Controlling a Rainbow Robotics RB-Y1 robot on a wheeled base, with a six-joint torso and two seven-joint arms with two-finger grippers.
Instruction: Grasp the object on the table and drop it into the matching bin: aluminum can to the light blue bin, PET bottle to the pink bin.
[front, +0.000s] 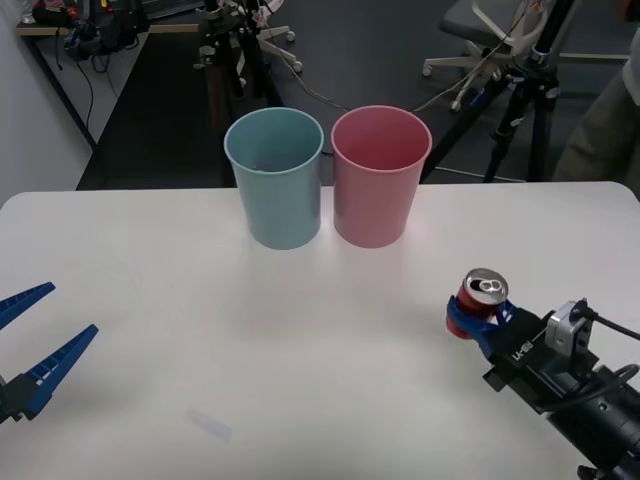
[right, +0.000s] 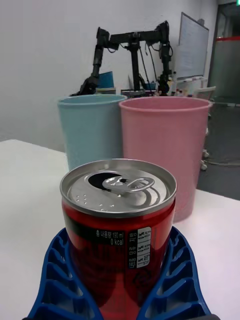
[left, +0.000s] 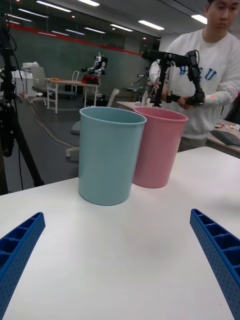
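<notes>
— Count on and above the counter (front: 330, 330)? 
— One red can (front: 484, 297), near right edge, clamped upright in right pincer (front: 472, 322). Two bins: light blue bin (front: 274, 178), pink bin (front: 380, 176), touching. 
— Left pincer (front: 28, 340)? 
— Spread wide, gripping nothing, at left edge.

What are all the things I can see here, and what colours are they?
Aluminum can: one, red with a silver top, upright above the right side of the table, between the right gripper's jaws.
Light blue bin: one, pale blue, at the back middle of the table, left of the pink one.
Pink bin: one, pink, right beside the blue bin.
Table: one, white, under everything.
Small clear scrap: one, near the front of the table; what it is cannot be told.
Right gripper: one, blue, closed around the can.
Left gripper: one, blue, jaws open, at the table's left edge, holding nothing.
</notes>
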